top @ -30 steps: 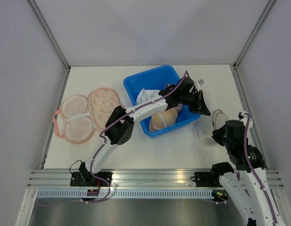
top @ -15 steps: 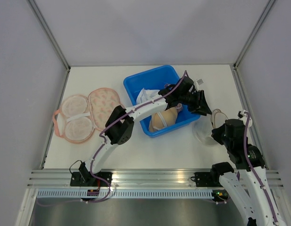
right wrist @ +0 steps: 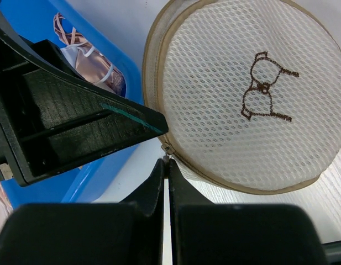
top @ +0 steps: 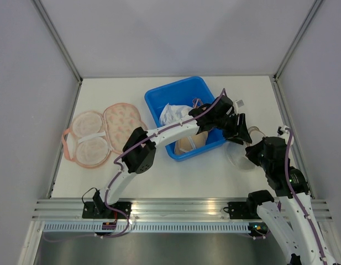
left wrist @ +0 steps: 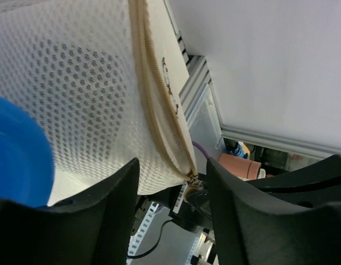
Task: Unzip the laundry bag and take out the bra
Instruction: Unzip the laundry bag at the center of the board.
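the right gripper (right wrist: 166, 162) has its fingers pressed together, and the small tab of the zipper pull (right wrist: 166, 150) runs down into their tips, so they are pinched on it. the pull sits on the tan zipper band at the near-left side of the laundry bag (right wrist: 242, 110), a round white mesh pouch with a brown bra outline stitched on its flat face. what is inside does not show through the mesh.

the left gripper (left wrist: 173, 165) has its fingers (left wrist: 117, 204) apart, one on each side of the bag's zipper band where it curves down to the pull. in the right wrist view one black left finger ends in a wedge whose tip meets the bag's rim just above the pull; whether it presses on it cannot be told.

the laundry bag (top: 236, 157) is held up above the bench near its right edge, just beside the right wall of the blue bin (top: 181, 88), with both grippers over it. the bin stands mid-bench toward the far edge and holds white and beige garments (top: 187, 142). a pink two-cupped piece (top: 101, 135) lies well apart, near the left edge.
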Robot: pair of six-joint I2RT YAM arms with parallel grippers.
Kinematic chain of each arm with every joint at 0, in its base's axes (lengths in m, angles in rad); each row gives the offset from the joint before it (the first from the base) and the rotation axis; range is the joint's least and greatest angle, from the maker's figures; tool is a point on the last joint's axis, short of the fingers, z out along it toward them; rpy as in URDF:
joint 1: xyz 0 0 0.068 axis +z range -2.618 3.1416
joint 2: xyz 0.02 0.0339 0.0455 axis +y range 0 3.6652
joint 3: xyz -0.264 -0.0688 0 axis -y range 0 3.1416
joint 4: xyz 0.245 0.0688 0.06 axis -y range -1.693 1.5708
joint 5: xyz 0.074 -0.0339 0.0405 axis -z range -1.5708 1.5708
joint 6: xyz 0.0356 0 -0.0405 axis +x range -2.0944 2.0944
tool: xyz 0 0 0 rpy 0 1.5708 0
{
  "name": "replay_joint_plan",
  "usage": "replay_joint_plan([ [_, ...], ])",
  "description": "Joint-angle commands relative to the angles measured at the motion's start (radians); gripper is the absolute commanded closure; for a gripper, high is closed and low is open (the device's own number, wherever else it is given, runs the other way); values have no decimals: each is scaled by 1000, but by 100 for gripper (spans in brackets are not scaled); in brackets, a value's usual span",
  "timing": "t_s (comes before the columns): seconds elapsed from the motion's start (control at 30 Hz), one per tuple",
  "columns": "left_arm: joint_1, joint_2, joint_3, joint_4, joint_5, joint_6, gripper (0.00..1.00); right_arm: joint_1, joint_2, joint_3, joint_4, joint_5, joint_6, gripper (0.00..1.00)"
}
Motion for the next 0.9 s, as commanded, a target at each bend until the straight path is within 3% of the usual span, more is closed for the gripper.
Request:
replay_joint_plan([
  [0.0,-8,-5,6,91,64,-49,46,0,1,10,42,-12,11,100],
  [0.13,-11,14,6,152,87,-79,62,0,-1,10,35,-12,3,100],
  [0.17,-10,16,7,161,87,-81,81,0,-4,10,30,-11,0,100],
  [0.27,-4,19,7,212,87,-95,98,0,-21,5,18,2,0,100],
  [0.53,21,39,-10,449,107,-210,98,0,7,19,-68,54,-29,100],
  [0.87,76,95,38,480,94,-290,98,0,-7,48,-168,95,-40,100],
])
